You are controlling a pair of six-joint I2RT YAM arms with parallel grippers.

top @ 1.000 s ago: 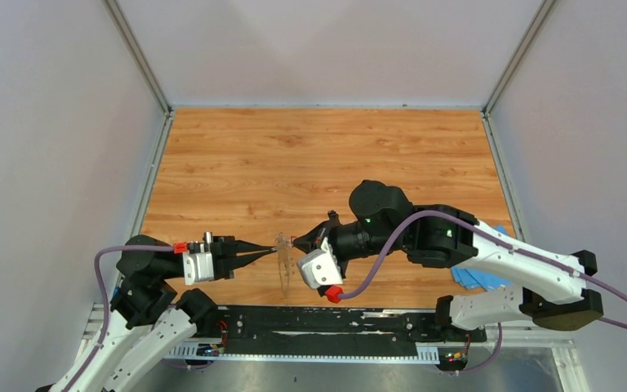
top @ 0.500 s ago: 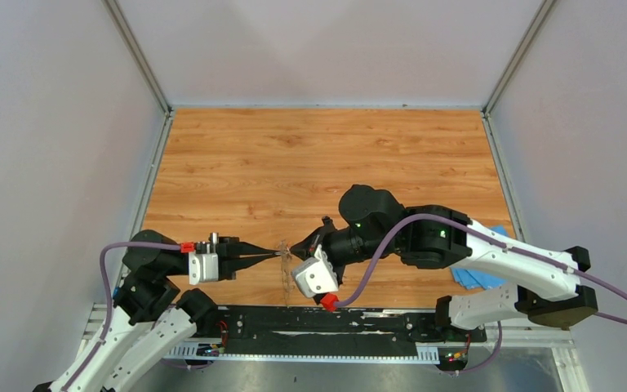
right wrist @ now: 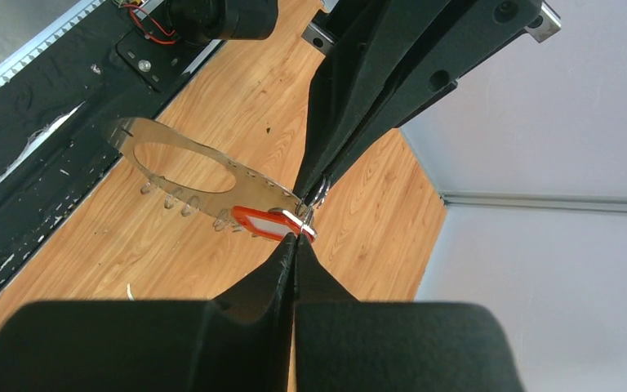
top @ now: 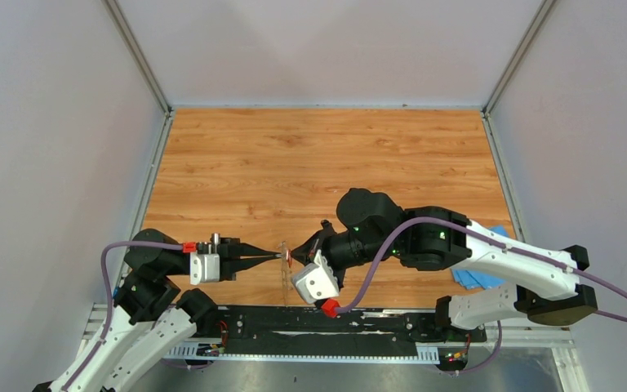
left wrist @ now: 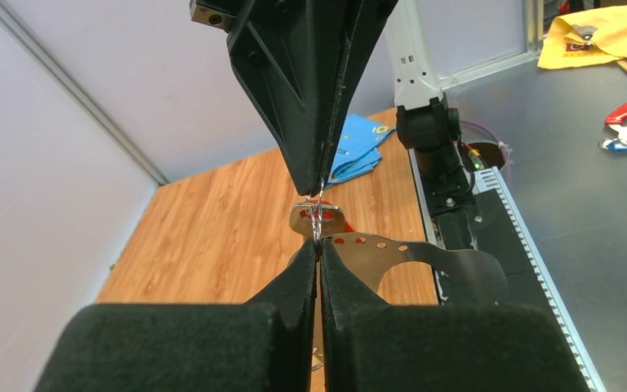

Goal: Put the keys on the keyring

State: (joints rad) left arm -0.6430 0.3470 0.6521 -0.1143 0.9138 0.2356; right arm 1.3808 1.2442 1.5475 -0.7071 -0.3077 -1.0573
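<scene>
The thin, perforated grey keyring (left wrist: 445, 257) is pinched by the left gripper (left wrist: 318, 250); the red-headed key (right wrist: 258, 222) is clamped in the right gripper (right wrist: 296, 247), tips meeting.

Your work surface is a wooden table (top: 326, 155) with light orange-brown planks, closed in by pale walls at 9, 12 and 3 o'clock, with a black rail (top: 326, 322) running along its near edge at 6 o'clock. At about 4 o'clock you have a blue cloth (top: 478, 278) lying at the table's right edge, partly hidden from above. In the right wrist view you can also pick out a thin white sliver (right wrist: 128, 288) resting on the bare wood close to that rail.
</scene>
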